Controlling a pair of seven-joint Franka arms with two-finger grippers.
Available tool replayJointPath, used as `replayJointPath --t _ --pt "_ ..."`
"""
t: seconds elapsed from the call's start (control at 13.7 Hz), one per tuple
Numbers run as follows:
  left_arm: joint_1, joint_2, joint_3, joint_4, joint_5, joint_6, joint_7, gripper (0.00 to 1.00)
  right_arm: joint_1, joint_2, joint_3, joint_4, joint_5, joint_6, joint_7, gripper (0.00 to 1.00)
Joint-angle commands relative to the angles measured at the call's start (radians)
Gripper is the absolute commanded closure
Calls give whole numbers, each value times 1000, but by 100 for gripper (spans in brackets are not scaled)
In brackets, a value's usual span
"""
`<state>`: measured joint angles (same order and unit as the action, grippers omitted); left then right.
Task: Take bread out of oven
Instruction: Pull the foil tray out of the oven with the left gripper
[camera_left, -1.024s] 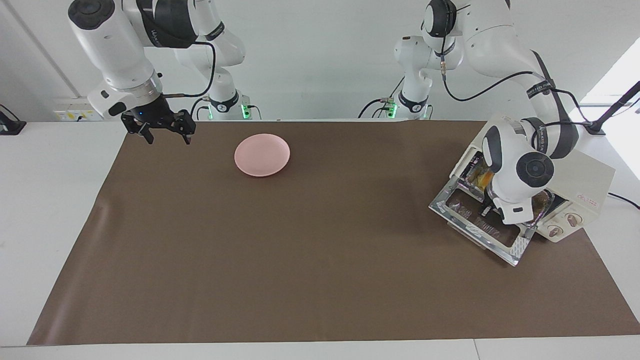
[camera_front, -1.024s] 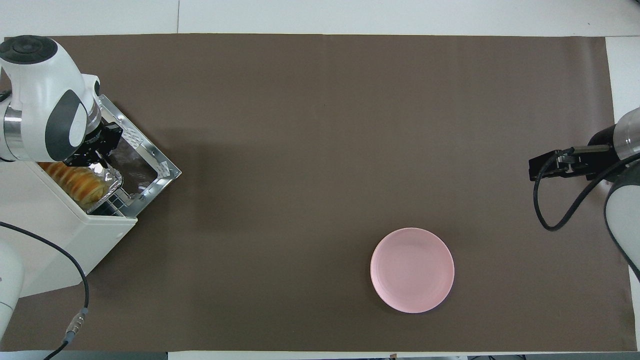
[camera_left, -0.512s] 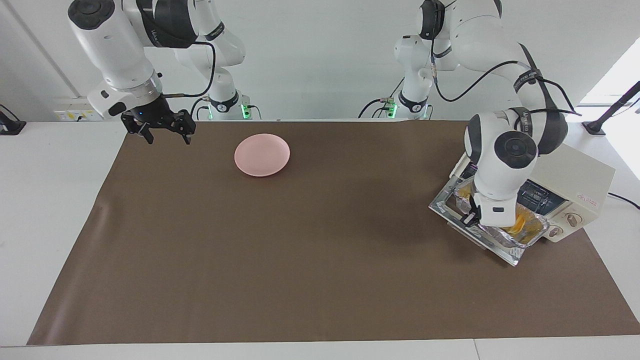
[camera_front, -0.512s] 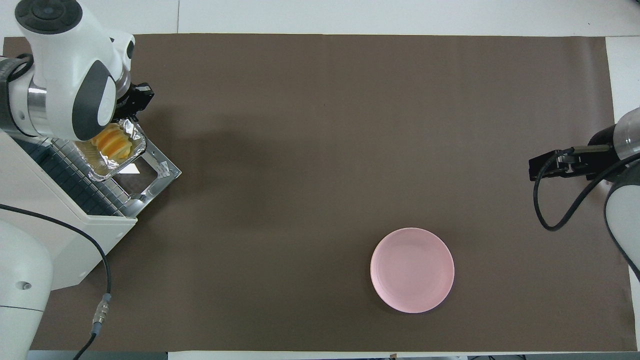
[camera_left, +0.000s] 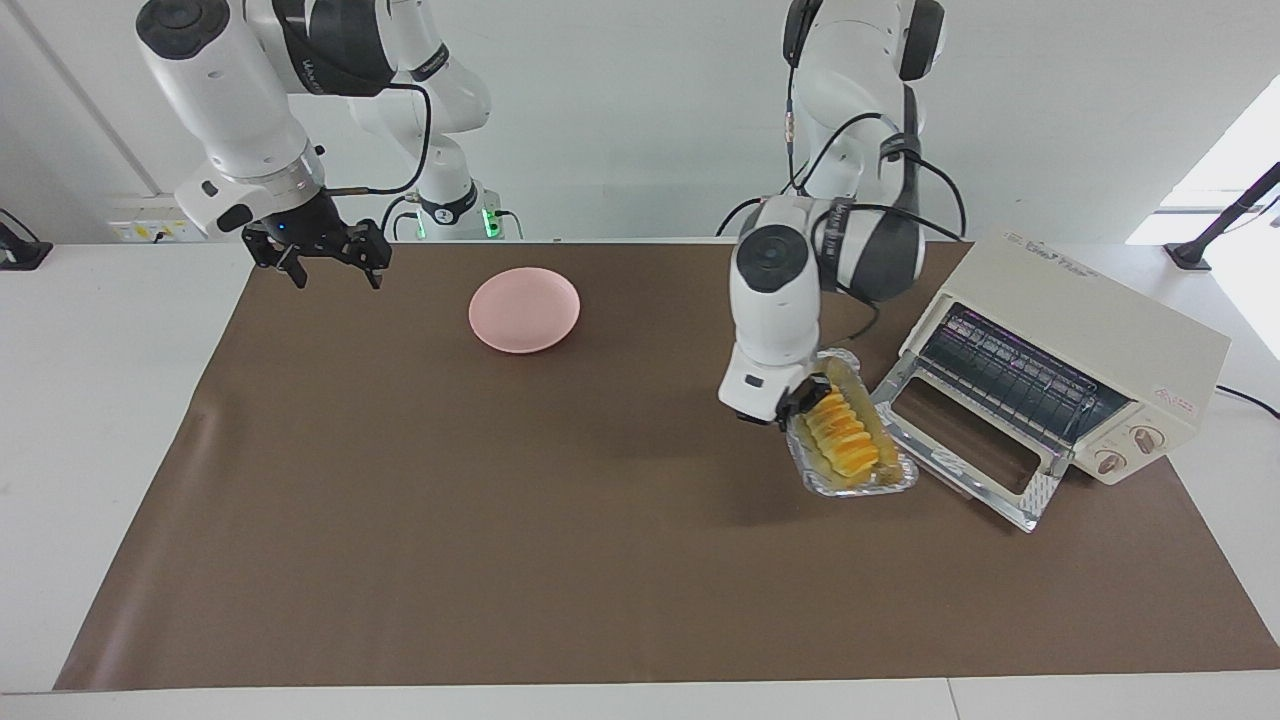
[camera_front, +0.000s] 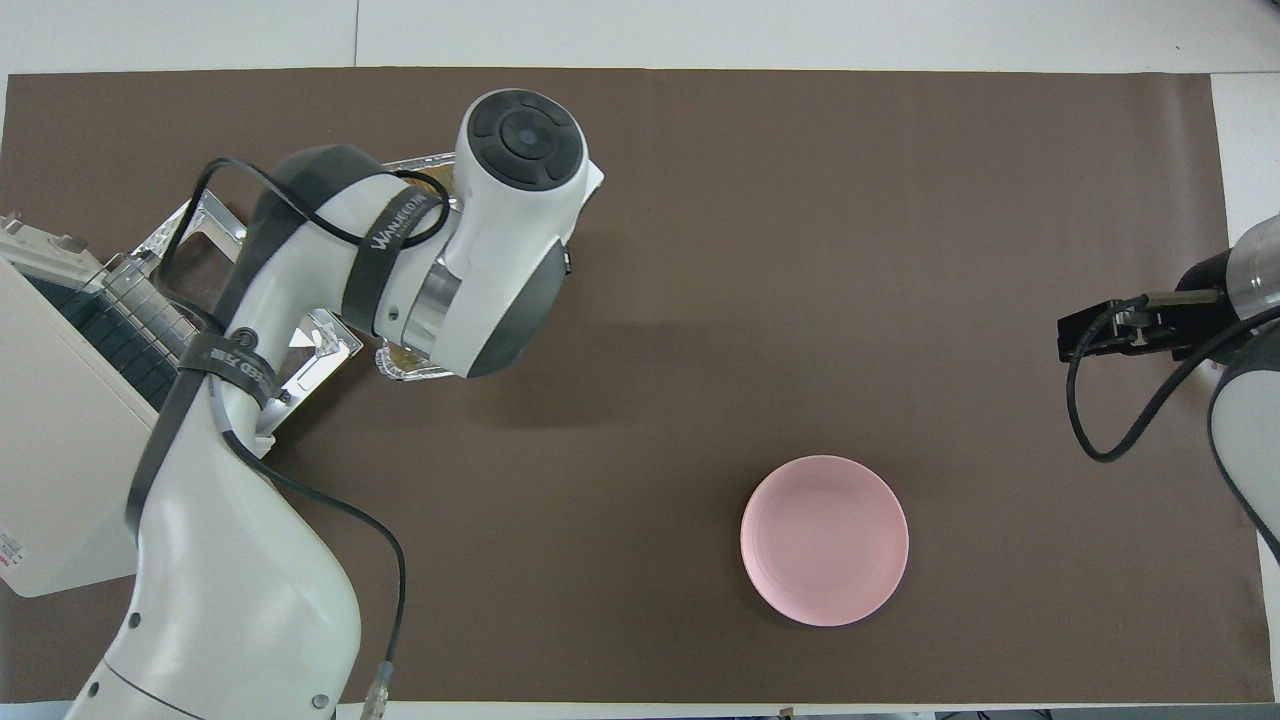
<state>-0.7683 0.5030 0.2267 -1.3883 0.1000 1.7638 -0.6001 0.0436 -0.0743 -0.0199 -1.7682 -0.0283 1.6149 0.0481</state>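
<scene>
The bread (camera_left: 843, 440), a ridged golden-yellow loaf, lies in a silver foil tray (camera_left: 857, 484). My left gripper (camera_left: 797, 404) is shut on the tray's rim and holds it tilted over the mat, beside the oven's open door (camera_left: 962, 452). The cream-white oven (camera_left: 1085, 325) stands at the left arm's end of the table, its wire rack bare. In the overhead view my left arm hides the bread and only bits of the tray's rim (camera_front: 404, 372) show, next to the oven (camera_front: 60, 440). My right gripper (camera_left: 330, 265) is open and waits over the mat's edge at the right arm's end (camera_front: 1085, 338).
A round pink plate (camera_left: 524, 309) sits on the brown mat toward the right arm's end, near the robots; it also shows in the overhead view (camera_front: 824, 540). The oven's door juts out flat over the mat.
My left gripper has pulled the foil tray with the bread out of the oven, off the door and toward the table's middle. The right arm has not moved.
</scene>
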Motion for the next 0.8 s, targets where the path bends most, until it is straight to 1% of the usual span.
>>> replayJointPath --t 0.0,0.07,0.15,0.29,0.51,0.59,0.73 --pt "-77 -14 17 -28 -55 11 23 100 -19 -1 14 7 -13 -13 -17 0" --pt "-116 -11 19 -37 -63 3 20 100 -19 -1 14 7 -13 -13 -17 0" --pt "-152 -15 19 -70 -63 11 14 100 -19 -1 14 7 -13 -13 -17 0" --pt "-186 -8 17 -103 -68 46 -4 100 -19 -1 14 7 -13 -13 -17 0" --pt "-203 12 16 -136 -126 101 -4 100 -19 -1 14 7 -13 -13 -17 0" --pt "-230 18 16 -146 -131 126 -7 100 -19 -1 14 7 -13 -13 -17 0" --pt "-244 19 16 -173 -132 180 -58 100 -19 -1 14 7 -13 -13 -17 0"
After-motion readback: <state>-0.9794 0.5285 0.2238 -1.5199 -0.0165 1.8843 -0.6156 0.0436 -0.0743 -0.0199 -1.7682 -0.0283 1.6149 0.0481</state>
